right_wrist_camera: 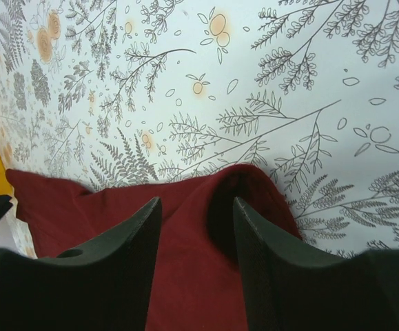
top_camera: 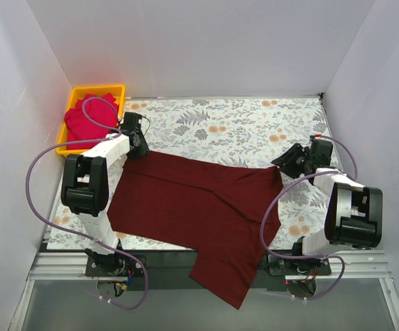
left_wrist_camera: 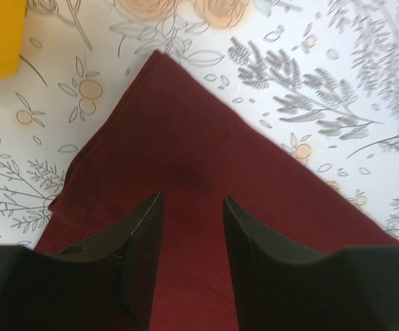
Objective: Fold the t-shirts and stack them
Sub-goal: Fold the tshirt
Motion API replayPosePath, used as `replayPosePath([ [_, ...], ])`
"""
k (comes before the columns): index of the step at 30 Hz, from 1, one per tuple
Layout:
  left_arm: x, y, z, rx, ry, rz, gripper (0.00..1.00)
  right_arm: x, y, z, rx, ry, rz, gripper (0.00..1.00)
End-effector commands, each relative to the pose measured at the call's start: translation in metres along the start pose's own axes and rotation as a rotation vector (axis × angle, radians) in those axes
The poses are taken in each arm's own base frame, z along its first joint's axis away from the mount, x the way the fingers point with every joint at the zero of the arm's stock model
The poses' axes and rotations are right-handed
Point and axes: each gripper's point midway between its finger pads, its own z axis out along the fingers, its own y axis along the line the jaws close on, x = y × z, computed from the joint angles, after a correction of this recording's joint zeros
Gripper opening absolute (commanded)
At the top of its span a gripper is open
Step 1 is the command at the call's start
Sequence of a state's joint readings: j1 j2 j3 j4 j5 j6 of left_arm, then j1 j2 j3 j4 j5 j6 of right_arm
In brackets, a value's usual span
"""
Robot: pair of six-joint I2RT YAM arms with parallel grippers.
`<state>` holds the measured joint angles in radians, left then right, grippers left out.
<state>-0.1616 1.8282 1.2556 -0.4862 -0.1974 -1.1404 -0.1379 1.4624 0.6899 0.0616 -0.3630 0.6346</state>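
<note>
- The maroon t-shirt (top_camera: pixel 199 207) lies spread flat between my two claws, and its near part drapes past the tabletop's front edge, behind both of them.
- My left claw (left_wrist_camera: pixel 192 200) is released, fingers (left_wrist_camera: pixel 147 234) apart, right above the shirt's far-left corner. Flat cloth shows in the gap, and the corner's tip points away ahead of the fingertips.
- My right claw (right_wrist_camera: pixel 196 201) is also released and spread, at the shirt's far-right corner. A raised fold of cloth bunches just ahead of its right finger.
- The pinkish-red t-shirt (top_camera: pixel 89 124) sits crumpled just left of my left claw, inside the yellow bin (top_camera: pixel 99 89).
- Bare floral tabletop (top_camera: pixel 240 124) stretches ahead of both claws.
</note>
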Motion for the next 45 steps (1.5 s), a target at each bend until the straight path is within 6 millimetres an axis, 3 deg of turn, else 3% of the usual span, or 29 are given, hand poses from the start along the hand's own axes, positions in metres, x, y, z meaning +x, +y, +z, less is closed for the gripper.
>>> replayPosePath([
  [1,-0.006,0.0,0.001,0.005,-0.033,0.003,0.38,-0.011,0.009,0.008,-0.065,-0.037,0.001,0.52],
  [7,0.009,0.016,0.021,-0.061,0.014,-0.006,0.35,-0.005,-0.005,0.02,-0.049,-0.012,0.038,0.49],
  [12,0.022,0.034,0.032,-0.13,0.059,-0.026,0.32,-0.001,-0.024,0.025,-0.024,-0.024,0.08,0.35],
  [16,0.027,0.043,0.037,-0.157,0.083,-0.052,0.26,-0.004,-0.039,0.023,0.0,-0.05,0.099,0.05],
  [17,0.03,0.045,0.04,-0.164,0.091,-0.058,0.22,-0.005,-0.043,0.022,0.012,-0.06,0.105,0.01],
  [20,0.037,0.049,0.047,-0.175,0.124,-0.075,0.15,-0.015,-0.052,0.018,0.032,-0.102,0.103,0.01],
  [27,0.027,0.043,0.06,-0.152,0.137,-0.147,0.12,-0.035,-0.063,0.022,0.062,-0.139,0.074,0.01],
  [30,0.02,0.038,0.068,-0.145,0.132,-0.149,0.13,-0.041,-0.066,0.023,0.07,-0.146,0.061,0.01],
  [33,0.01,0.03,0.065,-0.115,0.116,-0.156,0.21,-0.045,-0.059,0.019,0.05,-0.155,0.016,0.07],
  [37,-0.007,0.022,0.046,-0.075,0.069,-0.156,0.36,-0.05,-0.05,0.004,0.048,-0.18,-0.032,0.21],
  [38,-0.018,0.018,0.034,-0.055,0.036,-0.158,0.39,-0.05,-0.049,0.0,0.054,-0.183,-0.043,0.29],
  [41,-0.037,0.005,0.006,-0.006,-0.027,-0.147,0.52,-0.051,-0.041,-0.018,0.081,-0.189,-0.092,0.41],
  [45,-0.053,-0.013,-0.029,0.045,-0.108,-0.099,0.71,-0.043,-0.022,-0.04,0.09,-0.202,-0.194,0.5],
])
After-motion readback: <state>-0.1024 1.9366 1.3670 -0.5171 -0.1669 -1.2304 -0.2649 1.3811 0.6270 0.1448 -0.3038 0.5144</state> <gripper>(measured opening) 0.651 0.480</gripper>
